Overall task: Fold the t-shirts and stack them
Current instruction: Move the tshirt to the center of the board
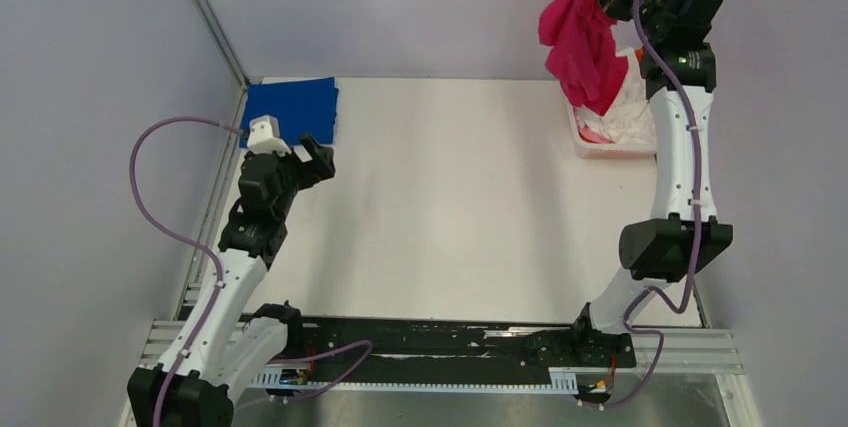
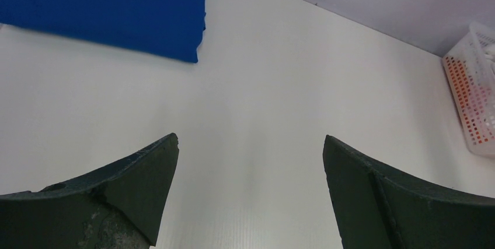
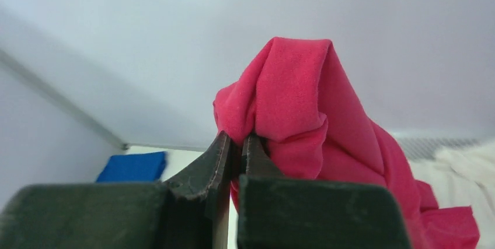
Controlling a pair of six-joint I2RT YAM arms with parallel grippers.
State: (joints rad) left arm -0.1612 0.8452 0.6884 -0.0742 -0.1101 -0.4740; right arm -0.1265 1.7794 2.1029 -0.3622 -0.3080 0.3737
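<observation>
The right gripper (image 3: 236,144) is clamped tight on a small bunched fold of the magenta-red t-shirt (image 1: 585,47), held high over the basket (image 1: 600,149) at the far right corner of the worktop (image 1: 450,197); the rest of the shirt hangs below in a crumpled bundle, its lower end down at the basket, though I cannot tell whether it touches the white cloth (image 1: 636,112) lying inside. The pinch takes only a little cloth, so a quick swing could, I judge, let the knit slide out and drop; the trailing end could also drag the white cloth over the rim or catch on the lattice; and since the hold is on a random bunch, not a shoulder or hem, the shirt would likely land heaped, not flat. The left gripper (image 2: 251,144) stands wide apart and holds nothing, hovering near the left edge, just short of the royal-blue t-shirt (image 2: 111,10) at the far left corner; a careless reach from there could ruffle that fold. The magenta cloth looks soft and matte, falling in deep rounded folds; the blue one is a flat rectangle with layered edges; the basket is stiff white plastic pierced with small square holes, orange-red showing through; the worktop is smooth, white and faintly ribbed; the fingers are dark, hard, scuffed and taper to curved tips.
</observation>
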